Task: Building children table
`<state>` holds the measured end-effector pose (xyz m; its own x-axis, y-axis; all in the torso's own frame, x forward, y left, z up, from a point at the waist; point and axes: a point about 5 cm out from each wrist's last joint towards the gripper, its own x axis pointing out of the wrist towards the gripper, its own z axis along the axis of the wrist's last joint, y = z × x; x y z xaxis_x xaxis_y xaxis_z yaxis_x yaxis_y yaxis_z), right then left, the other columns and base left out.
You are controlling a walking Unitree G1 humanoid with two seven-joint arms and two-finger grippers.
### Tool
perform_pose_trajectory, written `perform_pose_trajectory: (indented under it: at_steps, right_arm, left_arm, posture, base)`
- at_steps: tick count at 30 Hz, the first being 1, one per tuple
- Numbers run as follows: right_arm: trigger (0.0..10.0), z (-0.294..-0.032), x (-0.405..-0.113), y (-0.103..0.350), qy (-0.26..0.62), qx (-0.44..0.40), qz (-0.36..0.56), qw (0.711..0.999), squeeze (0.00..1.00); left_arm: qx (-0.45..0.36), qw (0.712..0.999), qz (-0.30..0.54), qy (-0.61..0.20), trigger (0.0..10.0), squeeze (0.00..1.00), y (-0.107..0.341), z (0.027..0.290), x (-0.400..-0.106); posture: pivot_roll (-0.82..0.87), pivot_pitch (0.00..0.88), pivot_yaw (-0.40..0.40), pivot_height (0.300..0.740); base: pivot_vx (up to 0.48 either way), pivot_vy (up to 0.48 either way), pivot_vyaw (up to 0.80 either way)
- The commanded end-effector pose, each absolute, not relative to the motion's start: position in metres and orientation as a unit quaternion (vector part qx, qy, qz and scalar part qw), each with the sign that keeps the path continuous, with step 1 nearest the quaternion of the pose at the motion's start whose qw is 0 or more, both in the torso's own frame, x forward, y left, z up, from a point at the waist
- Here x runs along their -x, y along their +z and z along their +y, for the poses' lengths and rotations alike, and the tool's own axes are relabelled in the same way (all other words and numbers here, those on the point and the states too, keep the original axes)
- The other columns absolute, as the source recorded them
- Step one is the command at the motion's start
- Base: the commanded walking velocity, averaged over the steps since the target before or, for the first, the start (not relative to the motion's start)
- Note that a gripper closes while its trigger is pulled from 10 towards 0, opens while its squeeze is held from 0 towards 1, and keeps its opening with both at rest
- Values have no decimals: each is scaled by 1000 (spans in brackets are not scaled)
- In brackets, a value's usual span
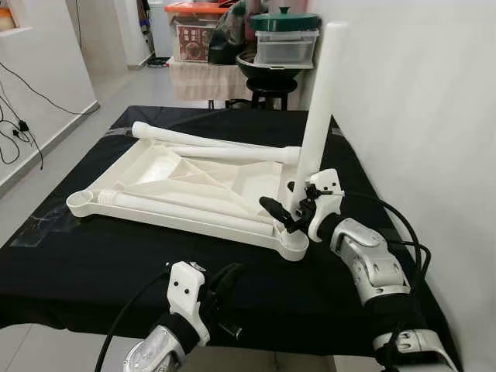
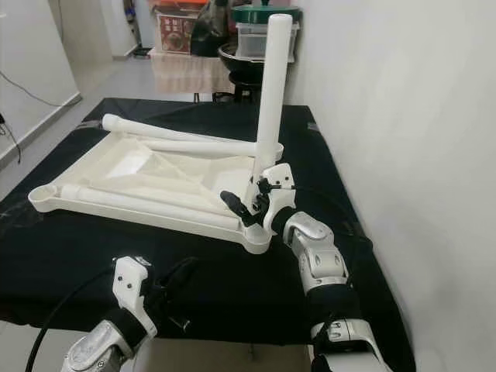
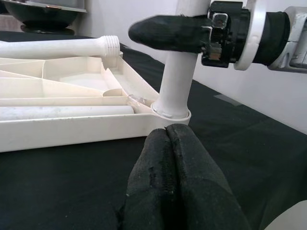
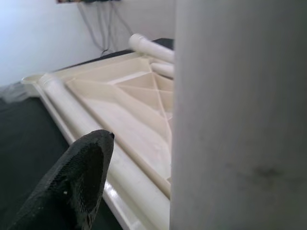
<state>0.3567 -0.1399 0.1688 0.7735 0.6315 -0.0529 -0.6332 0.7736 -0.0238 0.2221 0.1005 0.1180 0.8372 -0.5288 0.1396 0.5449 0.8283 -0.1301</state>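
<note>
A white plastic tabletop (image 1: 194,182) lies upside down on a black cloth (image 1: 93,256) covering a work surface. One white table leg (image 1: 316,124) stands upright in the corner socket nearest the robot's right side; three loose legs (image 1: 209,149) lie in the tabletop's underside. The right gripper (image 1: 288,208) is open around the upright leg near its base. The left gripper (image 1: 226,288) hovers over the cloth just in front of the tabletop, fingers pressed together.

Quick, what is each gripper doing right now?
Left gripper: shut, holding nothing, above the black cloth.
Right gripper: around the upright table leg.
</note>
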Motion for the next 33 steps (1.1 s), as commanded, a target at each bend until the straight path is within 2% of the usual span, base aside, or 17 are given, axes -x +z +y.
perform_pose_trajectory:
  at_steps: [1,2,3,12,13,15,16,17,18,19,20,21,22,25,29,30,33]
  right_arm:
    - [1294,-129,-357,163,401,17,39,915,0]
    - [1294,-129,-357,163,401,17,39,915,0]
    - [0,-133,-359,162,403,11,47,914,0]
    - [0,-156,-370,154,356,13,68,932,0]
    - [0,-160,-369,147,317,28,81,945,0]
    - [0,-162,-369,142,289,40,90,952,0]
    - [0,-172,-370,137,184,66,95,976,0]
    - [0,-180,-371,134,111,84,95,986,0]
    - [0,-180,-371,134,111,84,95,986,0]
    - [0,-177,-357,124,51,54,98,992,0]
    - [0,-164,-337,113,29,33,106,993,0]
    - [0,-164,-337,113,29,33,106,993,0]
    - [0,-152,-320,107,38,8,118,992,0]
    - [0,-146,-311,106,48,-3,124,991,0]
    - [0,-161,-315,111,63,27,128,989,0]
    - [706,-165,-317,112,57,38,133,989,0]
    - [706,-165,-317,112,57,38,133,989,0]
  left_arm:
    - [82,957,-34,-277,10000,0,113,101,-223]
    - [82,957,-34,-277,10000,0,113,101,-223]
    - [82,957,-34,-277,10000,0,113,101,-223]
    - [83,956,-30,-279,10000,0,113,100,-223]
    - [82,957,-29,-275,10000,0,113,102,-224]
    - [82,958,-29,-272,10000,0,113,103,-225]
    - [82,959,-28,-269,10000,0,114,106,-225]
    - [83,960,-27,-266,10000,0,114,108,-226]
    - [83,960,-27,-266,10000,0,114,108,-226]
    - [82,962,-28,-258,10000,0,116,110,-228]
    - [83,964,-31,-250,10000,0,120,114,-231]
    - [83,964,-31,-250,10000,0,120,114,-231]
    - [85,966,-31,-242,10000,0,122,116,-234]
    - [85,968,-30,-234,10000,0,124,119,-237]
    - [86,971,-27,-220,10000,0,127,124,-243]
    - [88,973,-27,-212,10000,0,127,126,-245]
    - [88,973,-27,-212,10000,0,127,126,-245]
  posture:
    - [88,0,-51,740]
    - [88,0,-51,740]
    - [90,0,-51,740]
    - [95,0,-53,740]
    - [88,0,-52,740]
    - [88,0,-52,740]
    - [78,0,-46,740]
    - [78,0,-46,740]
    - [78,0,-46,740]
    - [75,0,-44,740]
    - [75,0,-40,740]
    - [75,0,-40,740]
    - [66,0,-33,740]
    - [54,0,-27,740]
    - [50,0,-35,740]
    - [45,0,-33,740]
    - [45,0,-33,740]
  base:
    - [0,0,0]
    - [0,0,0]
    - [0,0,0]
    - [0,0,0]
    - [0,0,0]
    - [0,0,0]
    - [0,0,0]
    - [0,0,0]
    - [0,0,0]
    - [0,0,0]
    - [0,0,0]
    - [0,0,0]
    - [0,0,0]
    - [0,0,0]
    - [0,0,0]
    - [0,0,0]
    - [0,0,0]
